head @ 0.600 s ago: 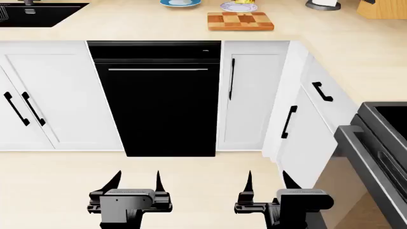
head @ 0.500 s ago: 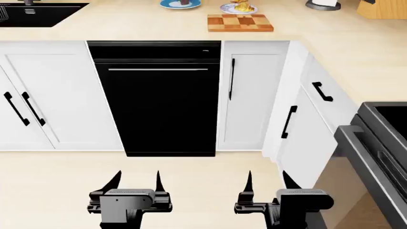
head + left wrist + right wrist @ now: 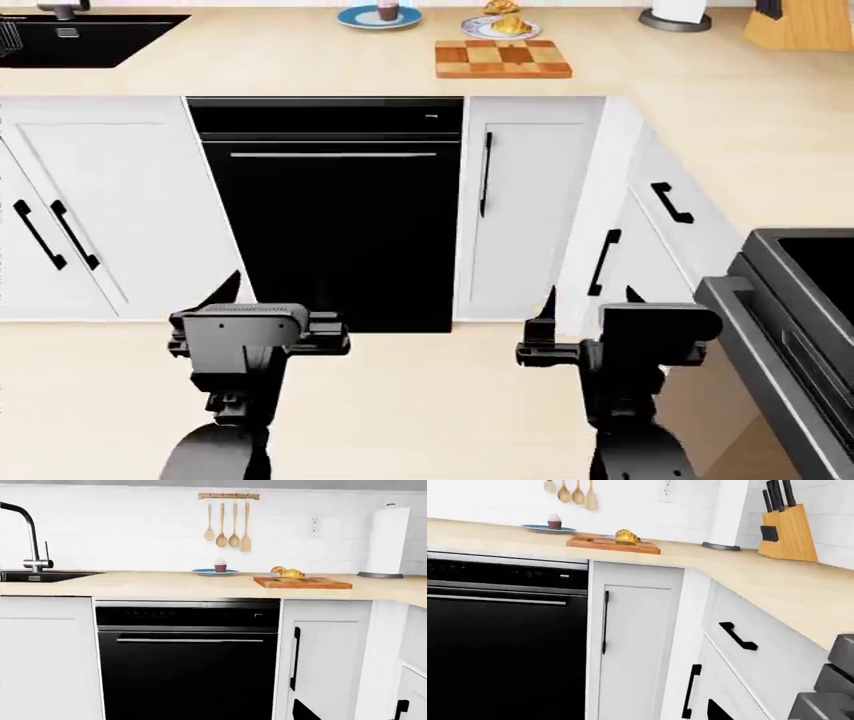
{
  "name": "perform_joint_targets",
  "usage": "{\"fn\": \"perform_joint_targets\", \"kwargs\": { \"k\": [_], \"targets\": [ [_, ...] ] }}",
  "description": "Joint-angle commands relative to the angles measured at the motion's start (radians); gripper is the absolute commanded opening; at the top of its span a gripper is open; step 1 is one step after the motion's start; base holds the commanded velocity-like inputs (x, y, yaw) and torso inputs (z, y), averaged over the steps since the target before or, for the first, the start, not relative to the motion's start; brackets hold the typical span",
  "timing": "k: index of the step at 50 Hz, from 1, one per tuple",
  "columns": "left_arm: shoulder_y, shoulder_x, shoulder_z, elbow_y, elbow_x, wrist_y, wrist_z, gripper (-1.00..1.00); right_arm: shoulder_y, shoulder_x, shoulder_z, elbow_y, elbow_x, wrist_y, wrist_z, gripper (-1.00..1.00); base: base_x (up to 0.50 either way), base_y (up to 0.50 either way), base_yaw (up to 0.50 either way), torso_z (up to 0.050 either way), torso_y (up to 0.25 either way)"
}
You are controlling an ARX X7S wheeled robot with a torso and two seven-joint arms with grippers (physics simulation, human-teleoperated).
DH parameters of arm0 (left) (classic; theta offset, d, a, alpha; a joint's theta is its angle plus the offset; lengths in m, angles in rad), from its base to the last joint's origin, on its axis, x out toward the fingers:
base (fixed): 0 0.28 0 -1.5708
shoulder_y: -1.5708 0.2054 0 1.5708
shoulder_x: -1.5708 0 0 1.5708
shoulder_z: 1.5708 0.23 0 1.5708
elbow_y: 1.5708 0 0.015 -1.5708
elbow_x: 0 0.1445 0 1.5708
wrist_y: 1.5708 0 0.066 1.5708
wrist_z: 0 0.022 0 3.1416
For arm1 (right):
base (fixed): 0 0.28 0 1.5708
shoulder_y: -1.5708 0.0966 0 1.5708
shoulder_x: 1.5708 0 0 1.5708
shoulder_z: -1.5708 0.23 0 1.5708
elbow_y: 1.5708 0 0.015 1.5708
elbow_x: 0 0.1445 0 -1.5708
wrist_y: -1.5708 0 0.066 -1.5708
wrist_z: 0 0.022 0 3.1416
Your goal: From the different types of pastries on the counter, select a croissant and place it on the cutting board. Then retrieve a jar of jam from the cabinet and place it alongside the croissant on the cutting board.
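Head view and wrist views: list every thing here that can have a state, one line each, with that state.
Left end effector, open, holding nothing.
Right end effector, open, holding nothing.
Dishwasher, door shut.
Cabinet door, shut.
Cutting board, bare.
Croissant, on the white plate behind the board.
Other pastry, on the counter behind that plate.
Cupcake, upright on the blue plate.

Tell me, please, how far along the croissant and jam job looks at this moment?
Nothing looks done yet. The cutting board is bare, and one croissant sits on a plate just behind it, another pastry on the counter behind that plate, with the cupcake on the blue plate. In hand: nothing; the left hand and right hand hang open and empty in front of the lower cabinets, far from the counter. Left: both placements. No jam jar is visible.
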Motion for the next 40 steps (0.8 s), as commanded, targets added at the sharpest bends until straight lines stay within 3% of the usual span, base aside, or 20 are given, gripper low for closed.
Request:
{"fn": "perform_joint_targets", "kwargs": {
  "k": [1,7,14,20,31,40],
  "targets": [
    [-0.389,-0.045,-0.013,0.104,-0.099,-0.378,0.006,1.0,0.402,0.066,0.023,-0.141,-0.027,0.498,0.013,1.0,0.0,0.0,0.0,0.05,0.0],
    [-0.521,-0.044,-0.017,0.1,-0.144,-0.535,-0.001,1.0,0.529,0.08,0.002,-0.145,-0.022,0.594,-0.007,1.0,0.04,0.0,0.0,0.042,0.0],
    [-0.559,-0.038,-0.011,0.102,-0.192,-0.614,0.016,1.0,0.507,0.091,-0.042,-0.084,-0.041,0.448,0.009,1.0,0.46,0.14,0.0,0.0,0.0],
    [-0.571,-0.023,0.02,0.049,-0.188,-0.599,0.016,1.0,0.517,0.087,-0.006,-0.017,-0.018,0.4,0.018,1.0,0.5,0.16,0.0,0.0,0.0],
    [-0.639,-0.024,-0.007,-0.027,-0.221,-0.584,0.023,1.0,0.591,0.13,-0.082,-0.146,-0.065,0.58,0.004,1.0,0.5,0.09,0.0,0.0,0.0],
    [-0.65,-0.027,-0.039,-0.015,-0.261,-0.617,0.013,1.0,0.652,0.146,-0.078,-0.134,-0.059,0.612,-0.009,1.0,0.5,0.02,0.0,0.0,0.0]
  ]
}}
